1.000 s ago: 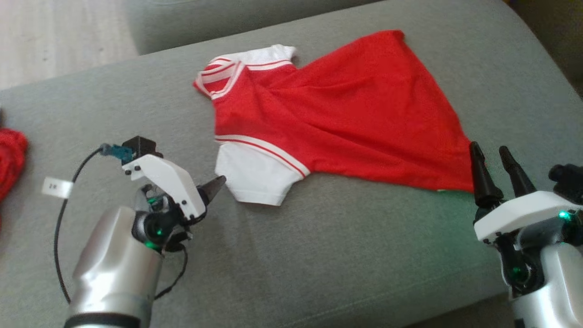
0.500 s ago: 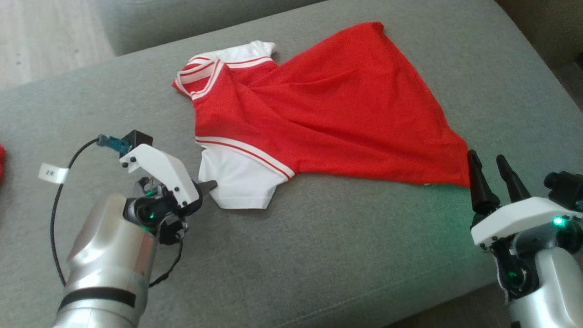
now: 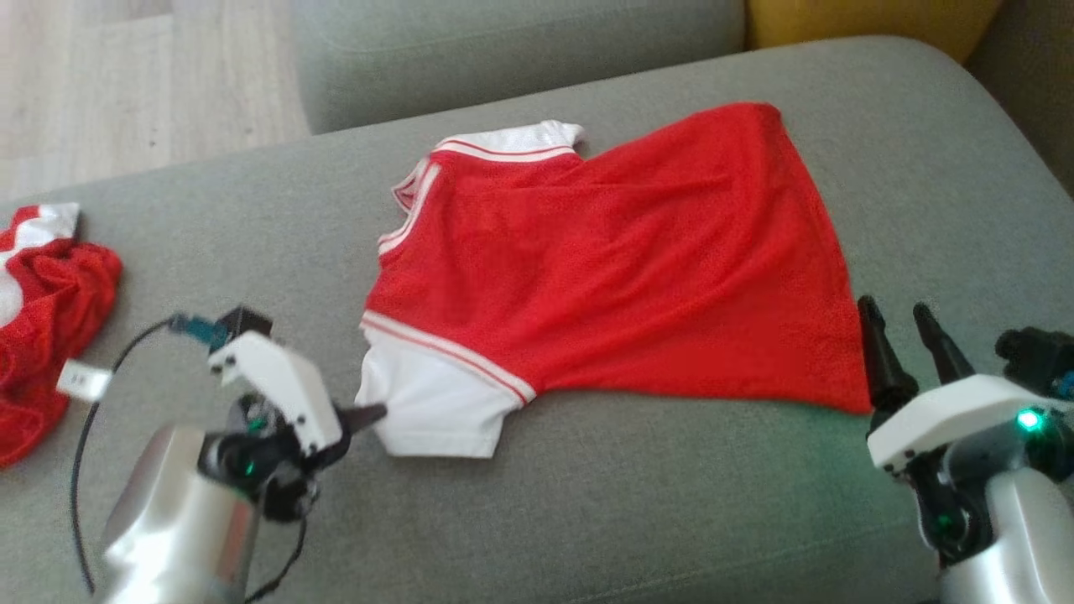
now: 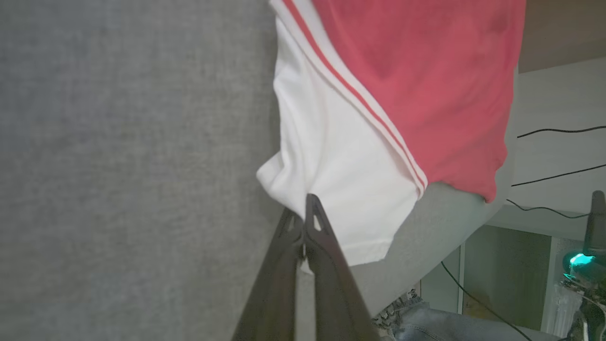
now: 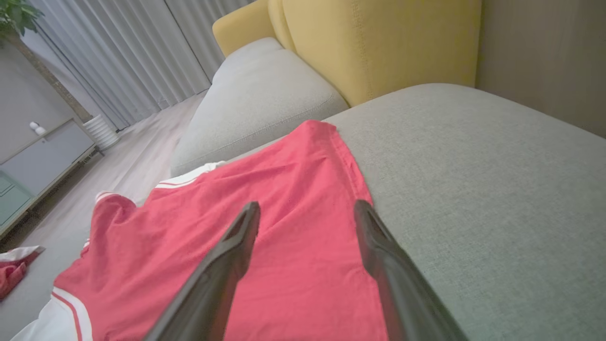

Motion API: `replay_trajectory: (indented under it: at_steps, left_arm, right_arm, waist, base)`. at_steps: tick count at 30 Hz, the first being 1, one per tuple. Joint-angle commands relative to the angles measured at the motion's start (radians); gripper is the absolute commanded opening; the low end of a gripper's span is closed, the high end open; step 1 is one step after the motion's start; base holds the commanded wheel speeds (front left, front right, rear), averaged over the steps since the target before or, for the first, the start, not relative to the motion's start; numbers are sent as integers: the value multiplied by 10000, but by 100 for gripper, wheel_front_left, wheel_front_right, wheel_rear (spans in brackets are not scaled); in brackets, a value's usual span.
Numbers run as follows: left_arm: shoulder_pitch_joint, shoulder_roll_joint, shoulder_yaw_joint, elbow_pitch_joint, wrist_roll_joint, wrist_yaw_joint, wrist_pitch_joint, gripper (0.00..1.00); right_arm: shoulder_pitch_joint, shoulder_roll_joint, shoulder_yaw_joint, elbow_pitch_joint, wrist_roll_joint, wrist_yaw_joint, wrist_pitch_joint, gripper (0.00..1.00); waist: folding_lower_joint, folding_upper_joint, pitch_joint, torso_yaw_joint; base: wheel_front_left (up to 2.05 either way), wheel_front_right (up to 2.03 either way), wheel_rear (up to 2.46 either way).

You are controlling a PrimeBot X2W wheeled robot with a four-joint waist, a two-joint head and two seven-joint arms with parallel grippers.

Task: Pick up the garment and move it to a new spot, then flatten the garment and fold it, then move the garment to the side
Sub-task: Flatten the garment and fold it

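Grey sofa [image 3: 671,512] carries spread garment [image 3: 638,268] | left gripper [image 4: 301,212] clamped on white sleeve [image 4: 341,156], likely to tug it flat | right gripper [image 5: 307,208] apart over hem [image 5: 354,176], poised.

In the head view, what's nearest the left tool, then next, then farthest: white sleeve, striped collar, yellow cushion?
1. White sleeve, pinched in the left tool.
2. Striped collar, beyond it, upper middle.
3. Yellow cushion, far top right.

No text can be read. A small white tag [image 3: 82,382] at the lower left of the head view is blurred beyond reading.
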Motion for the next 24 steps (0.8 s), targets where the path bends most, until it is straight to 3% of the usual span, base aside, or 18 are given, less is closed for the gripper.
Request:
replay_trajectory:
  at_steps: [1,7,8,9,16,24]
  left_arm:
    - [35,517,414,-681,-154,64,62,0]
    - [1459,760,707,-1912,-354,523,51,0]
    - [1642,766,759,-2110,-386,581,4,45]
    - [1802,780,807,-2313,-400,627,-69,100]
    - [2450,1188,935,-4737,537,667,-1965,100]
    - [3225,1226,894,-7517,2657,815,-5593,100]
  right_arm:
    - [17,16,156,-409,-122,67,83,100]
    - [212,59,90,-551,-241,67,208,100]
    - [242,55,90,-572,-252,67,225,100]
    - [265,50,96,-592,-262,67,238,100]
    - [429,-23,198,-1007,-285,67,-165,100]
    - [639,-178,474,-1631,-384,67,-1587,100]
  waist:
    - [0,0,-120,119]
    - [0,0,-191,111]
    - [0,0,-207,96]
    - [0,0,-226,76]
    - [0,0,-354,-63]
    - [0,0,-377,68]
  base:
    - [0,0,0]
    - [0,0,0]
    - [0,0,0]
    - [0,0,0]
    - [0,0,0]
    - [0,0,0]
